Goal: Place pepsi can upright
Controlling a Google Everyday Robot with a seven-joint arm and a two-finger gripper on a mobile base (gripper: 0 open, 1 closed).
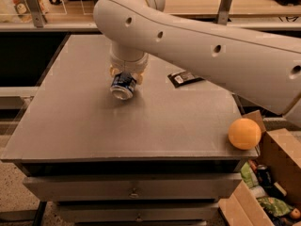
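Note:
The pepsi can (123, 85) is blue with a silver end. It is tilted, its silver end facing down and toward me, just above the grey table (94, 126) near the middle. My gripper (125, 77) comes down from above and is shut on the pepsi can, with yellowish fingers (113, 71) on either side of it. The big white arm runs from the upper right across the view and hides the far right part of the table.
A flat black wrapped bar (185, 77) lies to the right of the can. An orange (244, 133) sits at the table's front right corner. A cardboard box (277, 173) of clutter with a dark can (263, 174) stands low right. Shelving runs along the back.

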